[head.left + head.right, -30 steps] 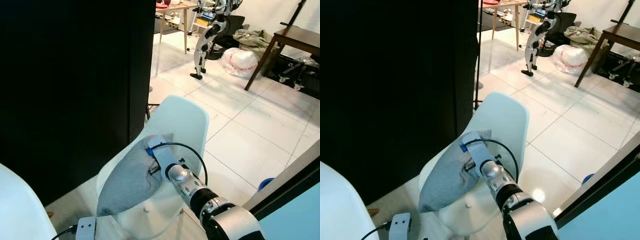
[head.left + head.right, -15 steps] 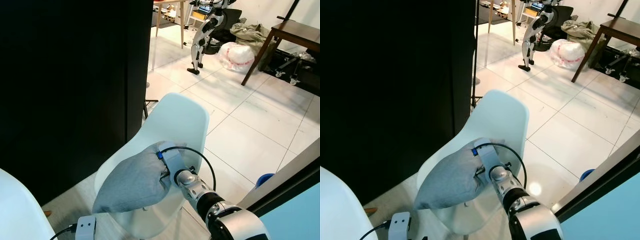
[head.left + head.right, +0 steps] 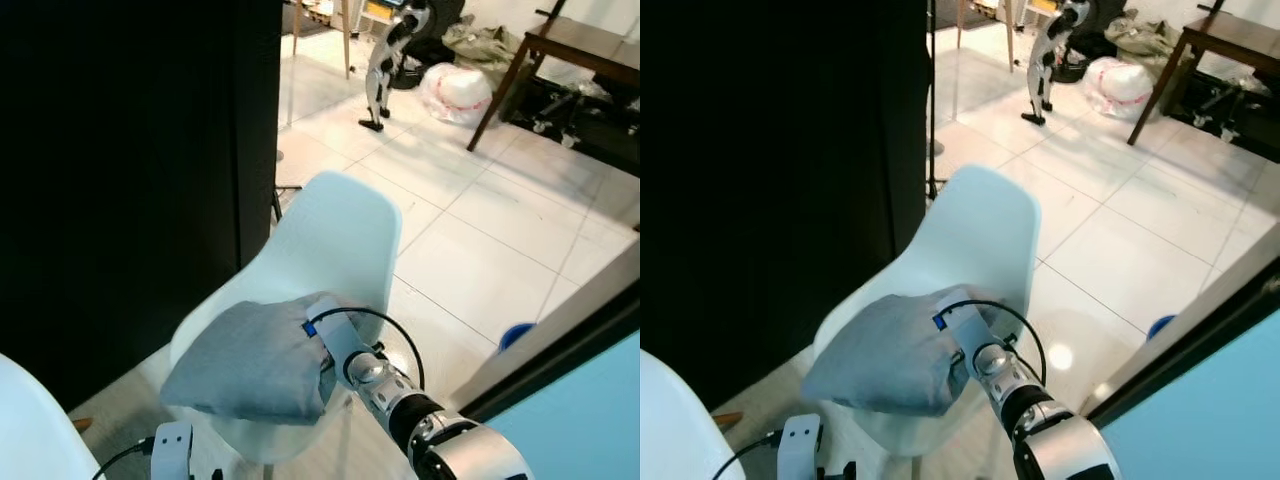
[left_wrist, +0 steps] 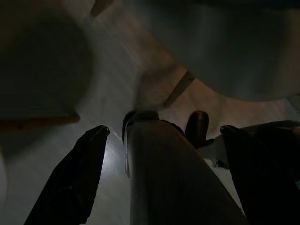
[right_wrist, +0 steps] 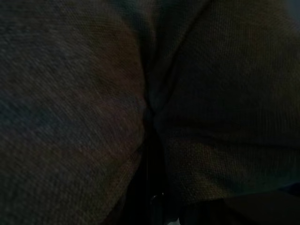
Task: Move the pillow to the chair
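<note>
White floor tiles [image 3: 500,240] stretch away behind a black panel [image 3: 130,180], with a dark worktop [image 3: 580,45] and another robot's legs [image 3: 385,60] at the far end. From the left eye you see the grey pillow [image 3: 245,360] held over the seat of the white chair [image 3: 340,235], its near edge hanging a little over the front. Your right hand [image 3: 322,345] is buried in the pillow's right end, so the main move looks nearly finished; what is left is to set it down, let go and draw the arm clear.

The right eye shows the same: the pillow held over the seat, the chair's back standing bare behind it.

Your left wrist looks down in dim light at the left hand [image 4: 161,136], its two black fingers [image 4: 75,178] spread apart with nothing between them, hanging idle over the floor.

Your right wrist sees grey fabric puckered into a crease, which suggests the right hand is pinching the pillow.
</note>
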{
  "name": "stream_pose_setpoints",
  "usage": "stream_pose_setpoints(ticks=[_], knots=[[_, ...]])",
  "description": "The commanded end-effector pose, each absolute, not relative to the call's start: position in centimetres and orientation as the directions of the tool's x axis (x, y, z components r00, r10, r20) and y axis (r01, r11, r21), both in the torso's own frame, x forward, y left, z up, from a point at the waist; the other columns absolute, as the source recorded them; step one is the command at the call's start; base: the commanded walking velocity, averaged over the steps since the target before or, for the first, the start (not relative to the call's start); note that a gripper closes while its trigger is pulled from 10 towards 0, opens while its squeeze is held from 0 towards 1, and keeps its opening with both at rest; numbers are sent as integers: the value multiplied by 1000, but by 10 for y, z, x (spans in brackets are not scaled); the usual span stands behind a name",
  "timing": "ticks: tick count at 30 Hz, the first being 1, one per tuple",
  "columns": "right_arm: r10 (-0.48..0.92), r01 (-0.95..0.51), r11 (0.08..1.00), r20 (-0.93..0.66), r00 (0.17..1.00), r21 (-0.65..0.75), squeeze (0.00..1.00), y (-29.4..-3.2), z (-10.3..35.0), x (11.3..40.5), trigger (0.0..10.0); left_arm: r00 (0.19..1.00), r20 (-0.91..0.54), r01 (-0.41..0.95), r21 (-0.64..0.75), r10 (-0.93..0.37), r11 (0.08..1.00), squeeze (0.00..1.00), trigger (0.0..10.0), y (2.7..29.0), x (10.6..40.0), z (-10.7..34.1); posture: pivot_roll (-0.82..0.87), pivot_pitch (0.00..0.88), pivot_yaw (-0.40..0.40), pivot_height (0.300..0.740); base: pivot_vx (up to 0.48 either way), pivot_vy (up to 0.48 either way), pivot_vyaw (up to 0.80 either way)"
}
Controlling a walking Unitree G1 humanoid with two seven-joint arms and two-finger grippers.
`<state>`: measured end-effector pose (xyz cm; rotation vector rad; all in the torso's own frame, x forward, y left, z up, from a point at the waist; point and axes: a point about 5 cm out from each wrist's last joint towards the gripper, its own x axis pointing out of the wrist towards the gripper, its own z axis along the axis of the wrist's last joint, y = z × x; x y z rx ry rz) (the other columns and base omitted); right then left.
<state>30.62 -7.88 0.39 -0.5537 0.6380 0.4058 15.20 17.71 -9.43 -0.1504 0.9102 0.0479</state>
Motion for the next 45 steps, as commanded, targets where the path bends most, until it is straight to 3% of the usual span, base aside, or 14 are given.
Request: stream_pose_setpoints(ticks=[1, 12, 21, 24, 29, 37, 45], knots=[[147, -538, 747, -692, 707, -391, 0, -85, -6, 297, 10000, 471, -880, -115, -136, -66, 984, 0, 10000, 164, 110, -111, 118, 130, -124, 632, 0, 0, 0], [103, -567, 712, -736, 669, -416, 0, -99, -19, 286, 10000, 473, -878, -116, -141, -70, 983, 0, 10000, 163, 111, -111, 112, 133, -130, 622, 0, 0, 0], [211, -621, 714, -747, 631, -323, 0, -78, -22, 278, 10000, 474, -878, -109, -143, -75, 984, 0, 10000, 162, 111, -111, 120, 115, -142, 622, 0, 0, 0], [176, -612, 687, -728, 663, -391, 0, -78, -20, 280, 10000, 474, -877, -106, -144, -77, 984, 0, 10000, 161, 111, -111, 120, 121, -148, 622, 0, 0, 0], [10, -469, 680, -632, 775, -564, 0, -97, -10, 295, 10000, 476, -876, -104, -147, -80, 984, 0, 10000, 160, 111, -111, 131, 107, -150, 622, 0, 0, 0], [-124, -261, 749, -516, 848, -609, 0, -123, 12, 318, 10000, 480, -874, -112, -148, -77, 983, 0, 10000, 160, 108, -112, 136, 110, -139, 622, 0, 0, 0], [-236, -130, 754, -450, 861, -644, 0, -151, 23, 326, 10000, 488, -869, -104, -155, -85, 983, 0, 10000, 160, 110, -111, 123, 115, -132, 622, 0, 0, 0]])
